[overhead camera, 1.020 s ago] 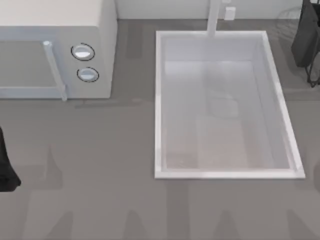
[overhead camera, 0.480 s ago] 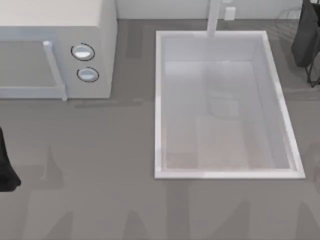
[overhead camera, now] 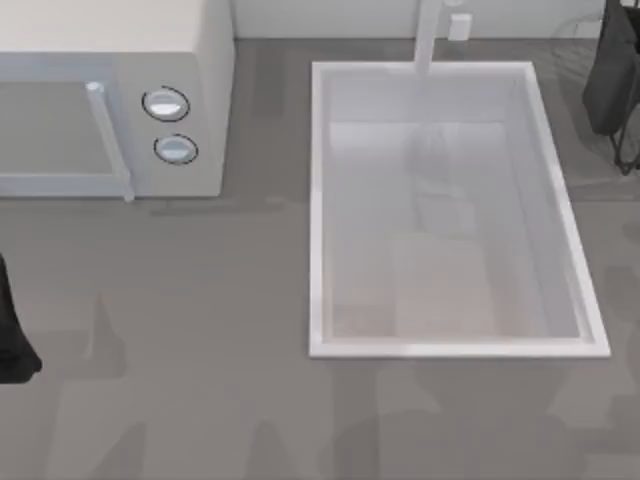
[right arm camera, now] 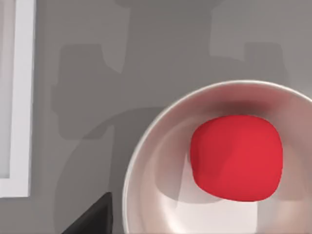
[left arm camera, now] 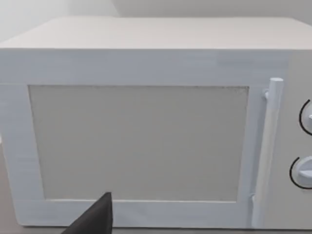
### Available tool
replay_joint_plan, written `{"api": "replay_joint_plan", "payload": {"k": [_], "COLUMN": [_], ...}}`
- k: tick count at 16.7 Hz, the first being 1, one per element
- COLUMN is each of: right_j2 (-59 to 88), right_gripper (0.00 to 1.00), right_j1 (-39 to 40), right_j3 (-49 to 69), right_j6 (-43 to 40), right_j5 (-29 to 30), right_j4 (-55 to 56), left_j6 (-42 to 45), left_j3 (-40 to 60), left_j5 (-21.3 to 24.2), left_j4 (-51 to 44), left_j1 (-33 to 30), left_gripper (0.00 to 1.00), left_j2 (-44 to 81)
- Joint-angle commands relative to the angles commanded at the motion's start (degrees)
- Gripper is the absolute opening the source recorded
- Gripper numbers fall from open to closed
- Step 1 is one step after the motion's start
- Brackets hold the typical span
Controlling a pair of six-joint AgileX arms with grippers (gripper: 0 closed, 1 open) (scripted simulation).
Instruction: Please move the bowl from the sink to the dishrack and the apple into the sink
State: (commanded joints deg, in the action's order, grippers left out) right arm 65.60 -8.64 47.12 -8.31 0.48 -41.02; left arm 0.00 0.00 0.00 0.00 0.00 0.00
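Apple sits in a pale round dish on the bench, seen from straight above in the right wrist view. The dish is near a corner of the sink rim, with a strip of bare bench between them.

Right claw: one dark tip pokes into its wrist view, just beside the dish rim and off to one side of the apple, not over it. Can't tell whether the claw is apart or together. Nothing is gripped yet, as far as I can see.

In the top view the sink basin is bare, with a pale grey floor and the faucet post at the far short side.

Key relation: the right arm is much the nearer one and hangs above the apple. The apple is roundish, so there is no long axis to line up with. The likely next move is to centre the claw over the apple, drop into the dish, grip, then carry it across the rim into the sink. The risk is clipping the dish wall on the way down.

Left arm is parked at the bench's left edge facing the microwave, well apart from the apple. Its claw state can't be told.
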Motion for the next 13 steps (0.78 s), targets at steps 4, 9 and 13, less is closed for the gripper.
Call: {"api": "replay_joint_plan", "payload": {"k": [4,9,13], "right_j2": [17.2,31.2,34.0], "right_gripper": [1.0,1.0,1.0], "right_j1": [-2.3,-4.1,-4.4], "right_j3": [12.2,22.7,24.6], "right_j6": [-2.0,-3.6,-4.0], "right_j5": [0.0,-0.1,-0.5], "right_j4": [-10.8,-19.5,-21.2], "left_j6": [0.0,0.0,0.0], "left_j3": [0.0,0.0,0.0], "left_j5": [0.0,0.0,0.0], "left_j4": [0.0,0.0,0.0], "left_j1": [0.0,0.0,0.0], "left_gripper": [1.0,1.0,1.0], "left_j2": [0.0,0.0,0.0]}}
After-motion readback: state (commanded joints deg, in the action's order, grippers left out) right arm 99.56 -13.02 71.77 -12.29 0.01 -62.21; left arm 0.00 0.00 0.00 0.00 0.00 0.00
